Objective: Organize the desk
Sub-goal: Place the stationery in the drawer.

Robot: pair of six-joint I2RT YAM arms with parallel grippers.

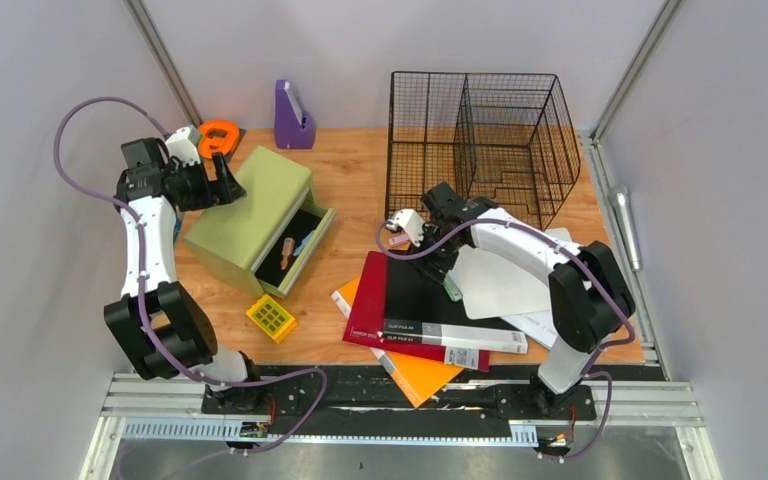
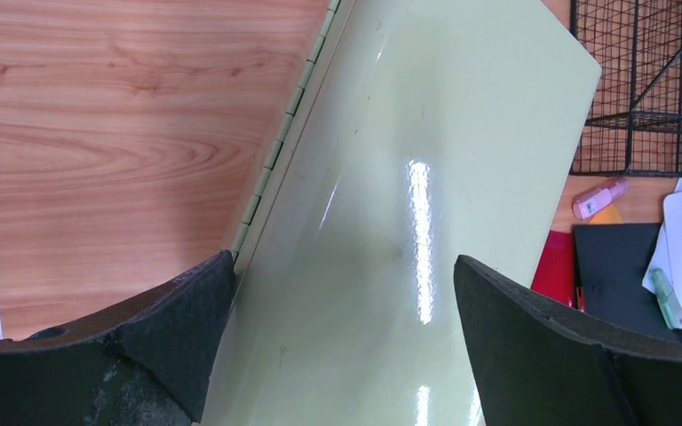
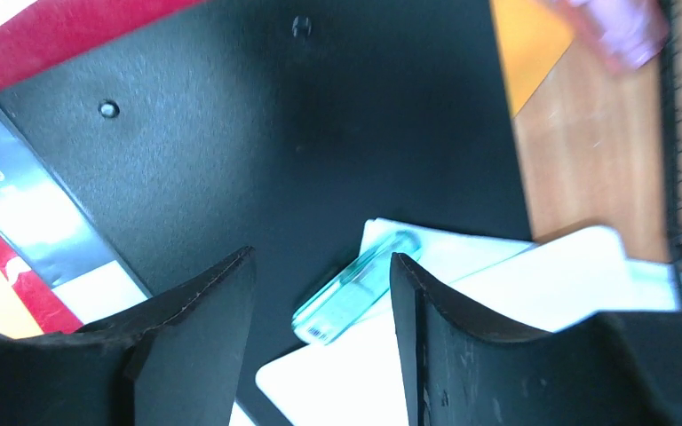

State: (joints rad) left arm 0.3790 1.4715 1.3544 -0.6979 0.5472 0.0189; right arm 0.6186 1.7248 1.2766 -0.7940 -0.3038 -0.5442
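Desk [image 1: 355,185]: the wood-grain top lies under both grippers. We judge it stiff, fixed and not a thing to lift, so the handling falls to what lies on it.
Left gripper [image 2: 342,293]: its fingers are wide apart and hold nothing, poised over the glossy top of the box [image 2: 426,160].
Box: pale green, directly below the left fingers, with its hinged edge running down toward one fingertip. Its drawer [image 1: 298,248] stands open at the end far from the hand. We judge it rigid, heavier than the rest and slippery on that sheen. It looks too broad to pinch across, so a push on a wall or on the drawer front suits it better.
Right gripper [image 3: 320,266]: its fingers are apart and empty, hovering above the pen [image 3: 355,286].
Pen: teal and translucent, it lies slantwise just beneath and between the right fingertips, partly on the black folder [image 3: 257,142] and partly on a white sheet [image 3: 515,319]. We judge it light, hard, smooth and apt to roll. We would close across the middle of its barrel, with the fingers turned square to it.
Under the pen: the folder and sheet are thin and flat. We judge the sheet limp, hard to lift off the flat, and likely to slide if a finger drags on it.
Basket [image 1: 480,130]: made of wire, it stands beyond the right gripper. It may be a home for the flat things, though we cannot tell.
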